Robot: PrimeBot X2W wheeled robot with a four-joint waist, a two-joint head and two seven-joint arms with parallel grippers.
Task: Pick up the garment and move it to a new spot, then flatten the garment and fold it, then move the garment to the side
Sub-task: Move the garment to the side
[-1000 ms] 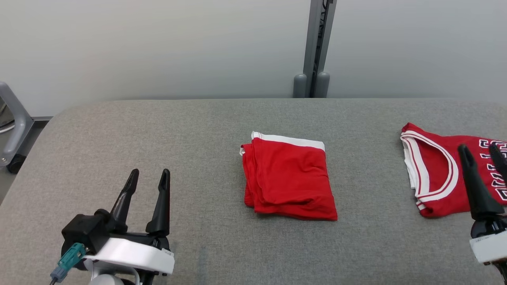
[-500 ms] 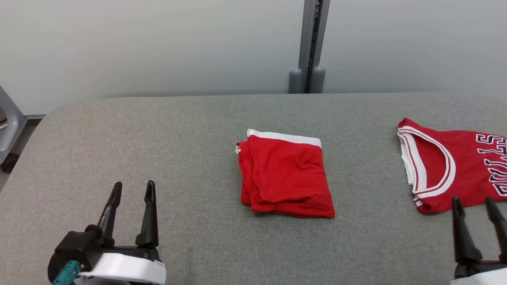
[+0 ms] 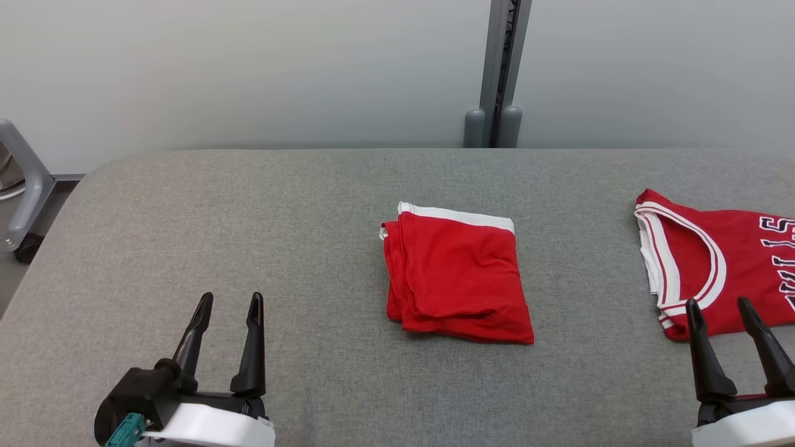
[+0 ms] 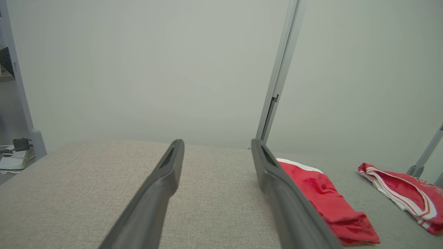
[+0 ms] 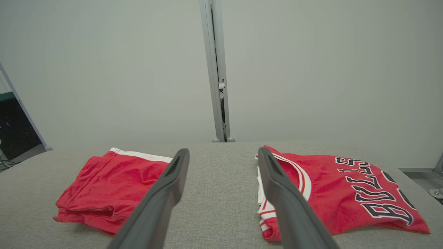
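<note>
Pincers first: my two, left gripper point(image 3: 231, 299) and right gripper point(image 3: 718, 304), both spread wide and empty, nearest me over the grey table point(image 3: 248, 205). Beyond lie two red pieces: folded garment point(image 3: 456, 273) mid-table, lettered jersey point(image 3: 689, 261) at my right. One grey post point(image 3: 503, 74) stands behind.

Red white-banded garment point(image 3: 458, 277), folded flat at centre of grey table point(image 3: 248, 211); red lettered jersey point(image 3: 745, 261) well right.

A grey fabric table point(image 3: 186, 205) fronts a pale wall point(image 3: 248, 62) and grey post point(image 3: 500, 62).
</note>
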